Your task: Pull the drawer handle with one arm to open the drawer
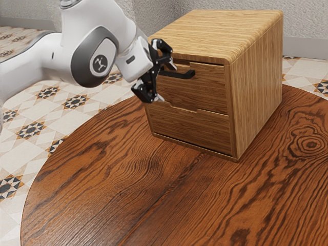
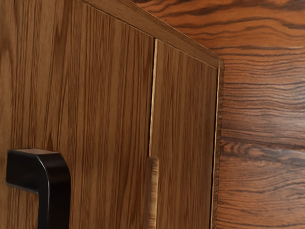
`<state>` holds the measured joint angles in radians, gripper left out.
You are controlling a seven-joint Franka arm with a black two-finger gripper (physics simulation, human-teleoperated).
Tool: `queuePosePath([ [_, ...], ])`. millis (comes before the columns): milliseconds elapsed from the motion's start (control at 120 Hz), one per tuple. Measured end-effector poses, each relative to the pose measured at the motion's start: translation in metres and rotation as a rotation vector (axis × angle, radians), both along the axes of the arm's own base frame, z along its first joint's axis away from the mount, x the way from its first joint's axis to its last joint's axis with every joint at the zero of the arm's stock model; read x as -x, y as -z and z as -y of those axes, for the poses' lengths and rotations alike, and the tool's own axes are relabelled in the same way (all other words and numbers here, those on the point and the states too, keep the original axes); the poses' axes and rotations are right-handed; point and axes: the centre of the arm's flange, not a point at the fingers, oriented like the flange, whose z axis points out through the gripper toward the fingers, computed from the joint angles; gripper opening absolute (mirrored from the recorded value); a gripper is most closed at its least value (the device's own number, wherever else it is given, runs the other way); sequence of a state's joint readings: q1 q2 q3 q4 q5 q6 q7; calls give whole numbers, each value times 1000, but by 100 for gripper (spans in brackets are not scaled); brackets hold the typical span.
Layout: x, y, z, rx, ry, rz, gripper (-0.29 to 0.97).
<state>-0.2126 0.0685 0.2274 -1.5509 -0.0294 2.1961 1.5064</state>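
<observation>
Two steps remain, by my reading: clamping and pulling. The tool [image 1: 161,76], spread wide, straddles the black handle [image 1: 180,75] of the top drawer [image 1: 205,89] — seemingly flush in its cabinet [image 1: 256,77] on the bench [image 1: 128,195].

Bright, even light falls from above — the cabinet [image 1: 225,36] shows a pale top and a darker, shaded front. A soft shadow darkens the table [image 1: 128,174] at its base; the handle [image 2: 55,191] carries a dull sheen.
</observation>
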Motion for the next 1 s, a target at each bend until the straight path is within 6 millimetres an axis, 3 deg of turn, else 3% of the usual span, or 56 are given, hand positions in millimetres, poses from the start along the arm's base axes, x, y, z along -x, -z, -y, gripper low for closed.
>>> queuePosePath([
  [450, -16, 12, -23, 4, -34, -7, 68],
  [742, -20, 20, -24, 13, -35, -17, 76],
  [1000, -20, 11, -23, 14, -33, 0, 68],
])
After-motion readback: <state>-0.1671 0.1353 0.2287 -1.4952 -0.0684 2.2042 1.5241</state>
